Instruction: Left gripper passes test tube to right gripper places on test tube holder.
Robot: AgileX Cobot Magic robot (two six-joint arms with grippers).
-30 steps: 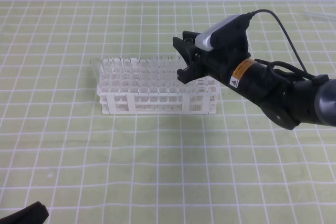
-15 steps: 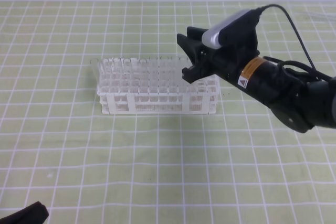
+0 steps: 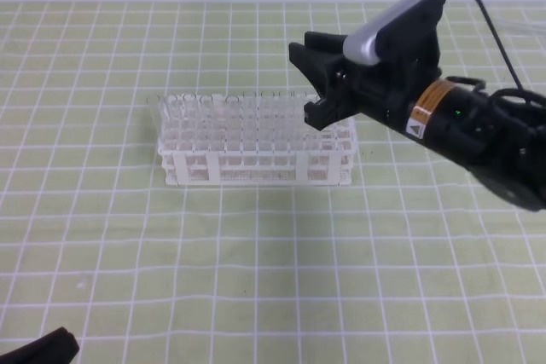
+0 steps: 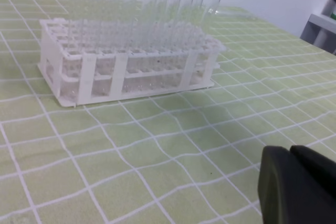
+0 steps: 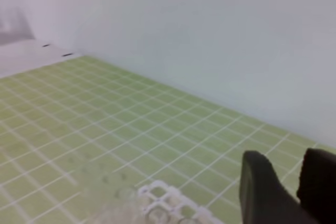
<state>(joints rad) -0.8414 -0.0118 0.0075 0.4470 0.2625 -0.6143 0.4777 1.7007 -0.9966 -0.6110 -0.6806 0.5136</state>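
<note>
Nearest, the left tool [image 3: 38, 349] rests low on the tabletop [image 3: 256, 279], fingers together, empty. Farther off, the right tool [image 3: 314, 78] hovers over the rack's [image 3: 256, 138] right end, fingers apart, holding nothing I can see. Tubes [image 4: 152, 3] stand in the rack's front row; placement looks done.
</note>
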